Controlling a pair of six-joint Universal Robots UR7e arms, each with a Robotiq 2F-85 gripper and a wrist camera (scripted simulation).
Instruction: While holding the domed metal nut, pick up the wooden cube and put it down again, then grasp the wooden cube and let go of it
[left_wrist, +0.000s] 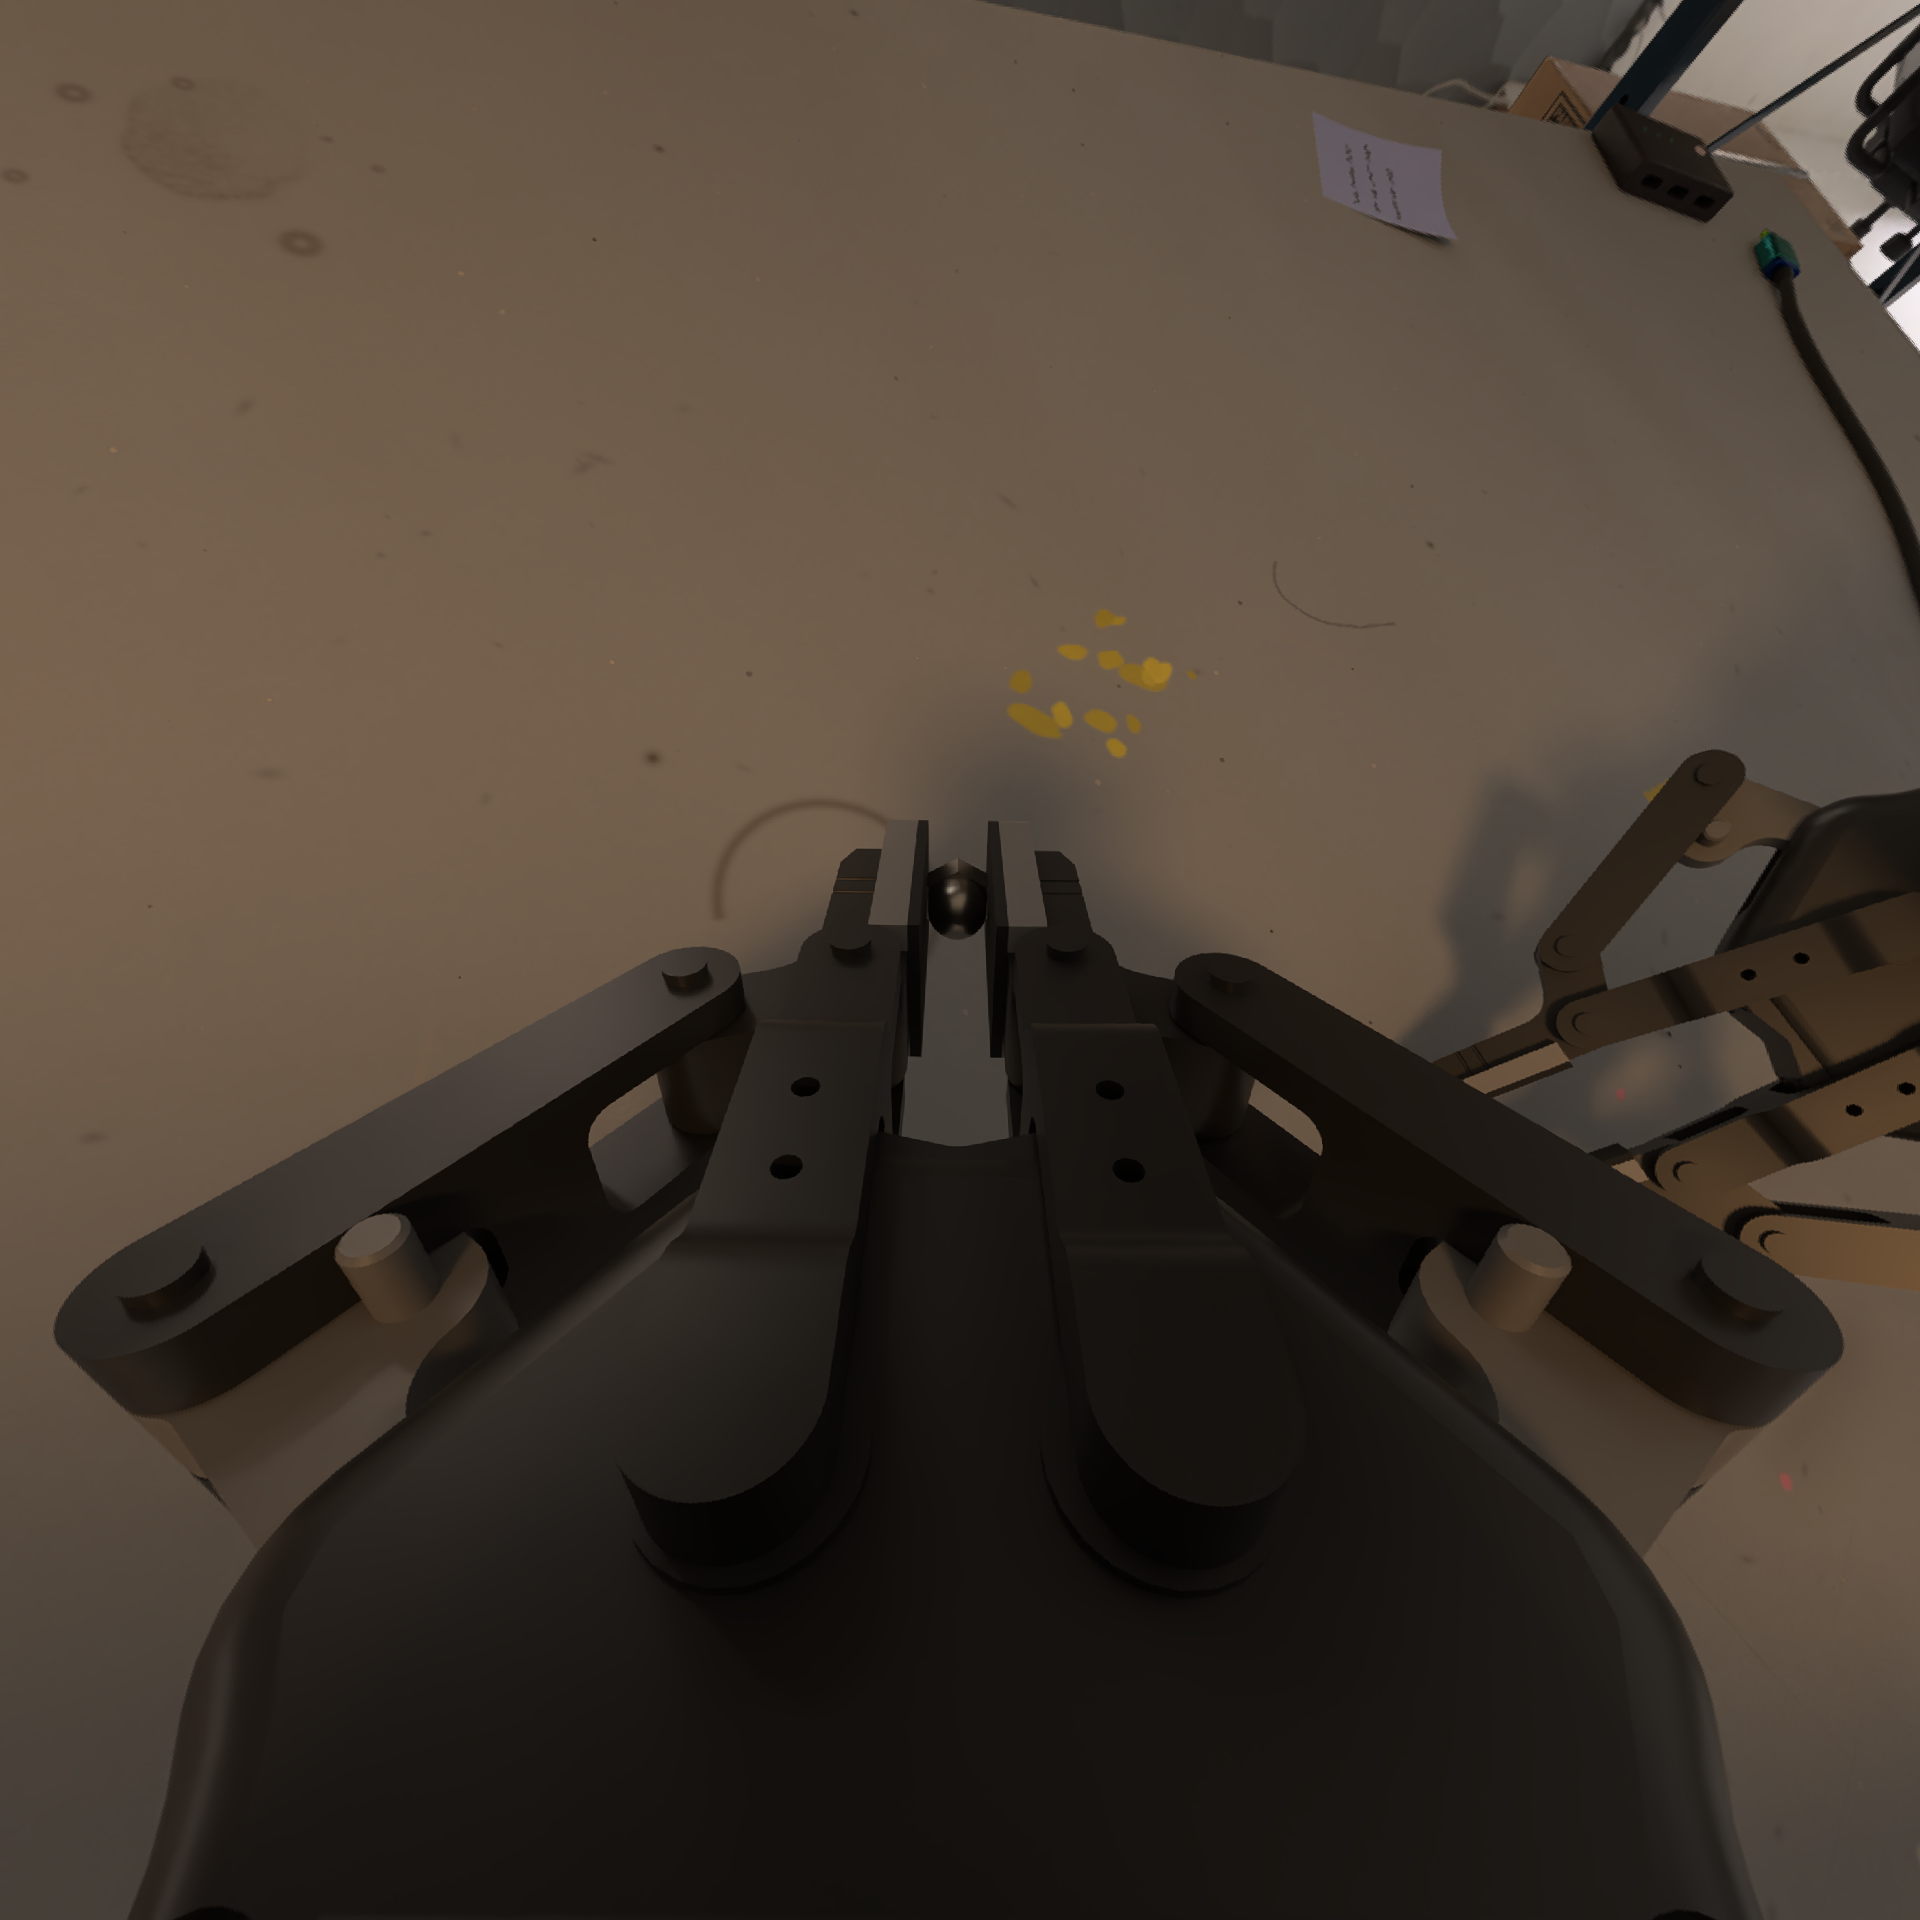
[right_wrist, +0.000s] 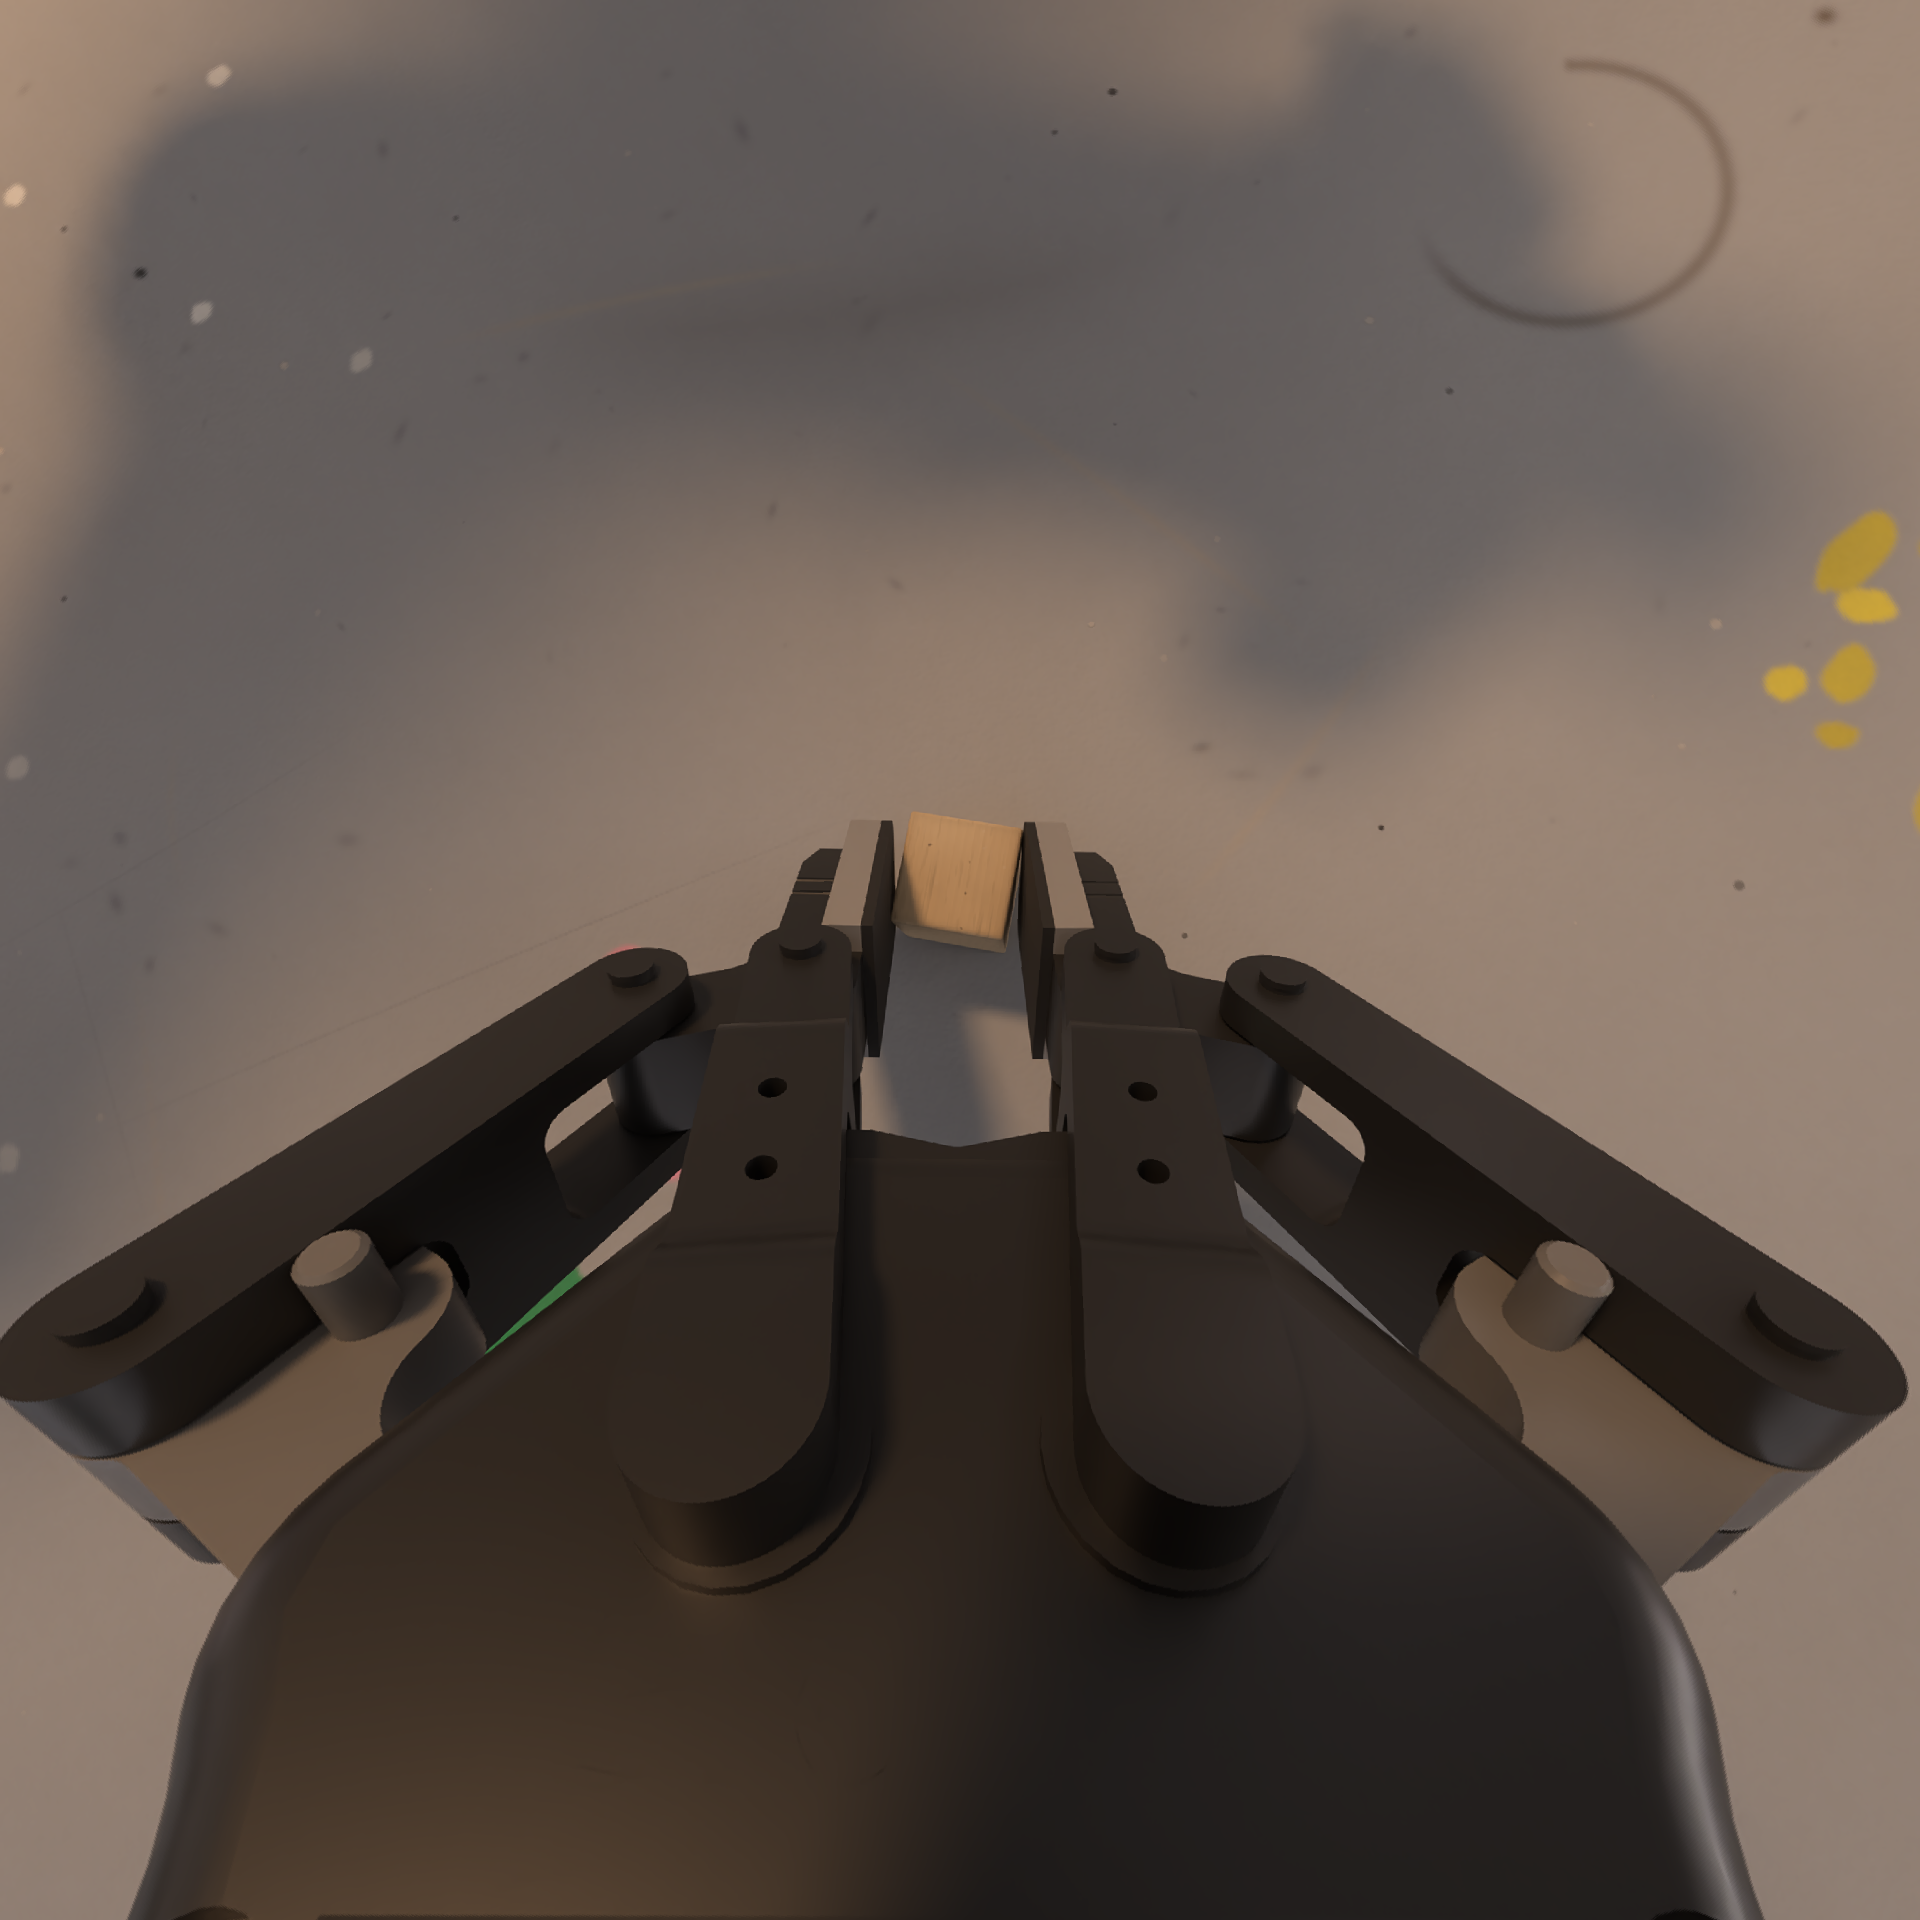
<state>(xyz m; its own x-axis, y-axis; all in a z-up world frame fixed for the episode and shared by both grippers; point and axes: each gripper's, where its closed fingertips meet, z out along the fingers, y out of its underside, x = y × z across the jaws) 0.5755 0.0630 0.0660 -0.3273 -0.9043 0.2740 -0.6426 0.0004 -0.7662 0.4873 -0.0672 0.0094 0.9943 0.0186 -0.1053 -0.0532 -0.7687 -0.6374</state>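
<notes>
My left gripper (left_wrist: 956, 883) is shut on the domed metal nut (left_wrist: 956, 902), a small shiny dark piece pinched between the pads near the fingertips, above the beige table (left_wrist: 520, 520). My right gripper (right_wrist: 958, 883) is shut on the wooden cube (right_wrist: 956, 881), a light tan block sitting slightly askew between the pads at the fingertips. I cannot tell whether the cube touches the table (right_wrist: 623, 675). The right gripper's links (left_wrist: 1704, 987) show at the right edge of the left wrist view, close beside my left gripper; the cube is hidden there.
Yellow paint spots (left_wrist: 1091, 686) lie just ahead of the left gripper and also show in the right wrist view (right_wrist: 1849, 644). A paper note (left_wrist: 1382, 177), a dark box (left_wrist: 1662, 166) and a black cable (left_wrist: 1839, 416) lie near the table's far right edge.
</notes>
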